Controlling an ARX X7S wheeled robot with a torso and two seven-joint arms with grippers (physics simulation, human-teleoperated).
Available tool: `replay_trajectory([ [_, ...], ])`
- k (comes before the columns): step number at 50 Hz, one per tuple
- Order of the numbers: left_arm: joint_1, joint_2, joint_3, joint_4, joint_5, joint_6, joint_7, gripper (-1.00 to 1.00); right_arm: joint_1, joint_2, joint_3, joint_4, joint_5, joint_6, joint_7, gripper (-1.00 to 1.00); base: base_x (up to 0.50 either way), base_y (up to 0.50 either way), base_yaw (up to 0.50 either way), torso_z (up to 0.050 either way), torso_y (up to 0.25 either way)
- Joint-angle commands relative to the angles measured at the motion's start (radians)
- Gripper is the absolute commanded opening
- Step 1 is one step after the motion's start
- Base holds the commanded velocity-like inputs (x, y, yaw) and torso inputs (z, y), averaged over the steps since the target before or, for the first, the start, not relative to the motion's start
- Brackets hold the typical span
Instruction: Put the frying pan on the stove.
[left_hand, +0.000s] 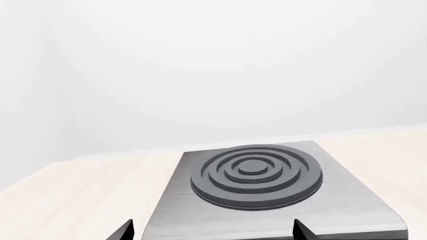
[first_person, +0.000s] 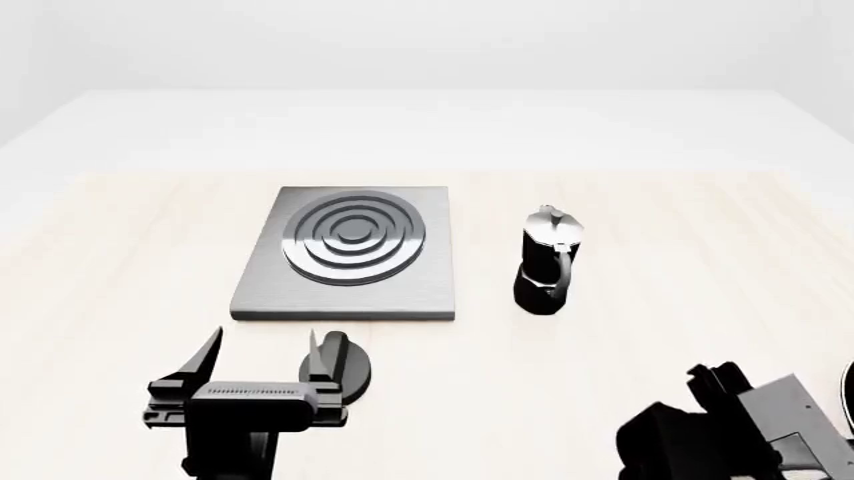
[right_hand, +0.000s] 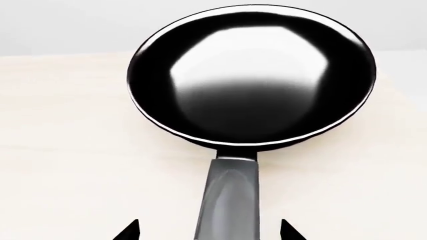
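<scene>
In the right wrist view the frying pan (right_hand: 250, 75), glossy black and round, lies on the pale wooden table. Its grey handle (right_hand: 228, 200) runs back between the spread fingertips of my right gripper (right_hand: 210, 231), which is open and not touching it. The stove (first_person: 350, 250), a grey metal slab with dark raised rings, lies flat at centre left of the table. My left gripper (first_person: 267, 365) hovers open just in front of the stove's near edge, holding nothing. The left wrist view shows the stove (left_hand: 257, 175) straight ahead between the open fingertips of the left gripper (left_hand: 213, 232).
A black-and-silver moka pot (first_person: 547, 262) stands upright to the right of the stove. A small round black knob (first_person: 350, 378) sits beside my left gripper's right finger. The right arm (first_person: 727, 430) fills the bottom right corner of the head view.
</scene>
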Motion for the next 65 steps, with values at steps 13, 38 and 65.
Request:
replay_trajectory([
  [13, -0.005, -0.005, 0.012, -0.007, -0.005, 0.006, -0.007, 1.0, -0.025, 0.01, 0.013, 0.033, 0.017, -0.024, -0.006, 1.0, 0.0, 0.0, 0.0, 0.0, 0.0],
  [38, -0.005, -0.009, 0.022, -0.004, -0.009, 0.005, -0.021, 1.0, -0.103, 0.026, -0.061, -0.216, -0.016, 0.008, 0.001, -1.0, 0.0, 0.0, 0.0, 0.0, 0.0],
  [65, 0.018, -0.025, 0.022, 0.038, -0.015, -0.002, -0.04, 1.0, -0.149, 0.085, -0.214, -0.58, -0.036, 0.088, -0.079, -1.0, 0.0, 0.0, 0.0, 0.0, 0.0],
])
